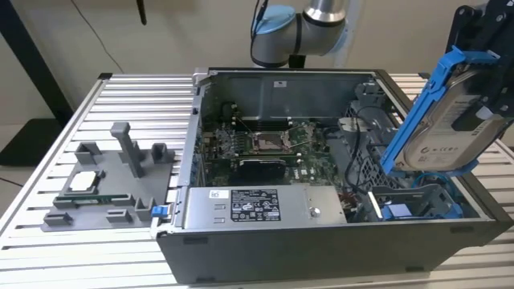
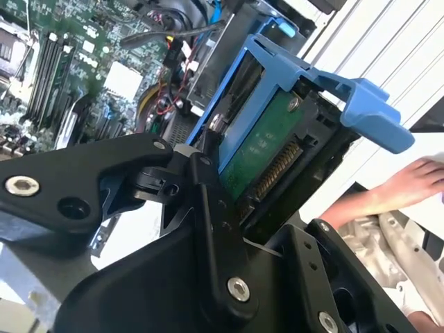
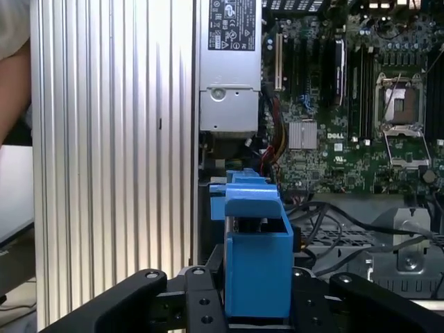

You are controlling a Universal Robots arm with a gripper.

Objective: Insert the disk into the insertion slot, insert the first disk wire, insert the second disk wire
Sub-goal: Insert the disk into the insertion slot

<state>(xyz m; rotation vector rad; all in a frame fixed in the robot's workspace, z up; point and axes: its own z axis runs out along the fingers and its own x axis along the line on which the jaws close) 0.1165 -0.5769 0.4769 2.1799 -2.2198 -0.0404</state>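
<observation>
My gripper [image 1: 475, 111] is shut on the disk [image 1: 444, 137], a silver drive with a white label clipped in a bright blue carrier frame [image 1: 424, 102]. The disk hangs tilted, steeply on end, above the right front corner of the open computer case. Just below it sits the insertion slot [image 1: 418, 203], a grey drive bay with blue fittings. Blue cables [image 1: 428, 179] lie at the bay's top, under the disk's lower edge. In the first wrist view the blue carrier [image 3: 257, 257] stands between the black fingers [image 3: 139, 295]. The second wrist view shows the disk's green circuit board [image 2: 267, 149].
The motherboard [image 1: 269, 144] fills the case's middle, and a grey labelled power-supply box [image 1: 261, 208] lies along its front. On the slatted table [image 1: 48, 253], at the exterior view's left, rests a grey fixture [image 1: 108, 180] with small parts. A person's hand [image 2: 416, 182] is near the table edge.
</observation>
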